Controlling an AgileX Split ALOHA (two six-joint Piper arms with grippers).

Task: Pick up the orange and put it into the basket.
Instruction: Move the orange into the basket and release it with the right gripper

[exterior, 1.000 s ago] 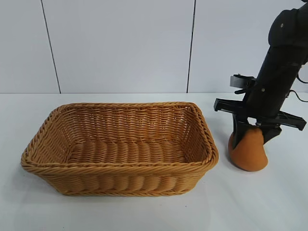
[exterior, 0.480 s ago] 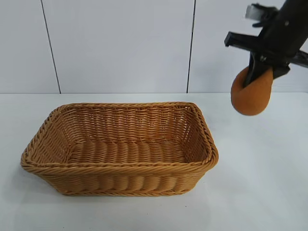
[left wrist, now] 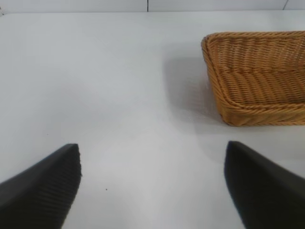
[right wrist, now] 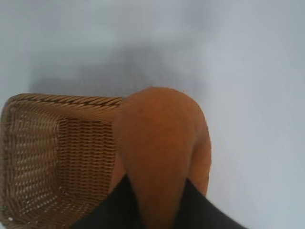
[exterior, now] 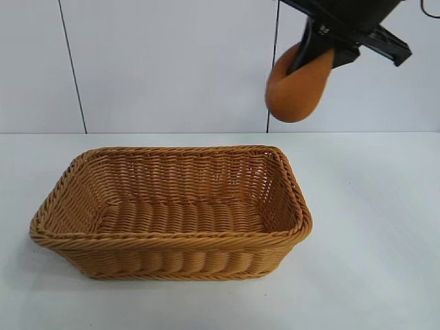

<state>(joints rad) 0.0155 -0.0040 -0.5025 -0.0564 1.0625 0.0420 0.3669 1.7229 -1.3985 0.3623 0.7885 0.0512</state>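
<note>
At the far left of the scene, outside the exterior view, the left gripper [left wrist: 152, 183] sat parked high above the white table [exterior: 371, 227], its two dark fingers [left wrist: 40, 191] spread wide with nothing between them; its wrist view showed one corner of the basket [left wrist: 257, 78] off to one side, well apart from the fingertips. Centre-left on the table stood the basket [exterior: 172, 213], tan woven wicker, rectangular, flared sides, braided rim, nothing visible inside. Up at the right, high above the table, the right gripper [exterior: 313, 48] hung tilted downward, jaws closed tight on the narrow upper end of the orange [exterior: 297, 82]. The orange's rounded bottom pointed down and left, clear of the table, above the basket's far right corner. The right wrist view showed the orange [right wrist: 159, 157] pinched between the dark fingers [right wrist: 109, 207], overlapping the basket rim [right wrist: 62, 101] below.
</note>
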